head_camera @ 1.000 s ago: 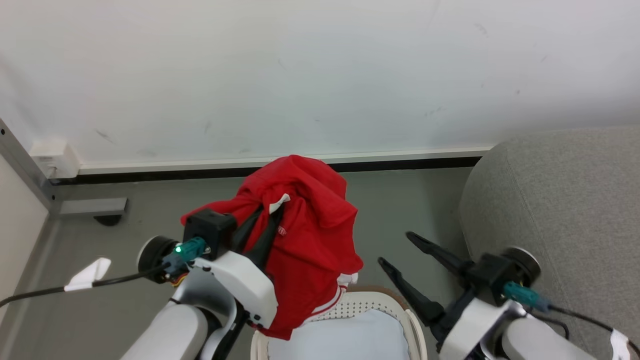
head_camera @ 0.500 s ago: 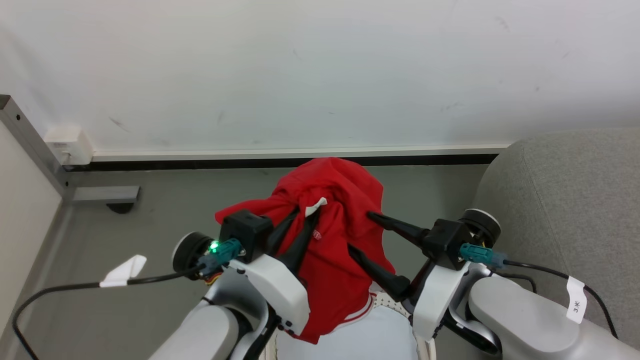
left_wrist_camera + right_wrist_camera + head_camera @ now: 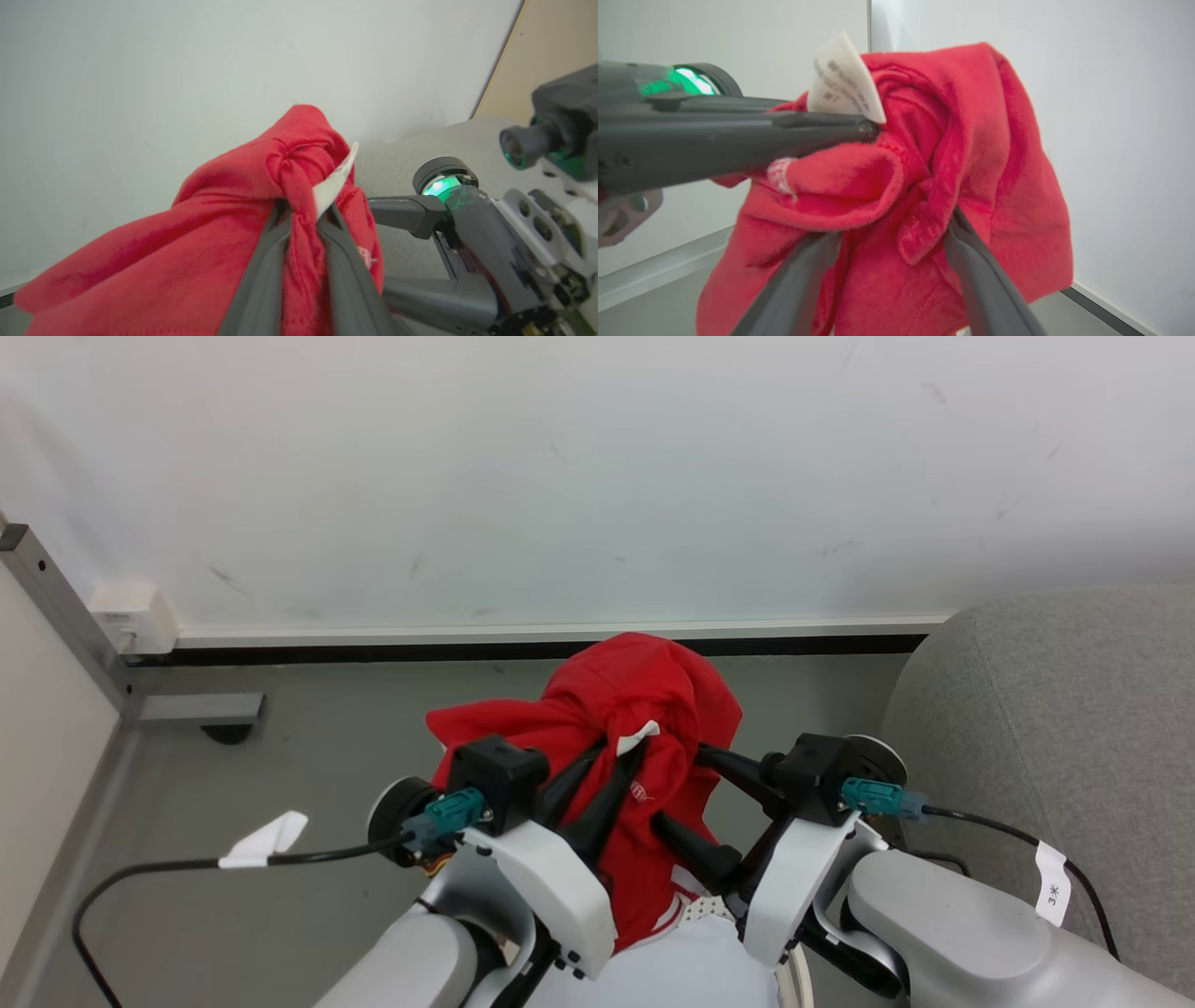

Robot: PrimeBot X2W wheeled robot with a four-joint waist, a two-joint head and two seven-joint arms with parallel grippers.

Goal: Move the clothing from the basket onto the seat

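A white wall (image 3: 597,476) meets the grey floor (image 3: 308,747), a small white box (image 3: 135,616) at left.

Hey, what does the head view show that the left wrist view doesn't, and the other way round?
Head view: the basket, the pale sheet in it, a tagged cable on each arm. Left wrist view: a close look at the fingers pinching a bunched fold beside the white label, plus a tan panel. Both: the clothing held up by the shut left gripper, with the open right gripper around a fold.
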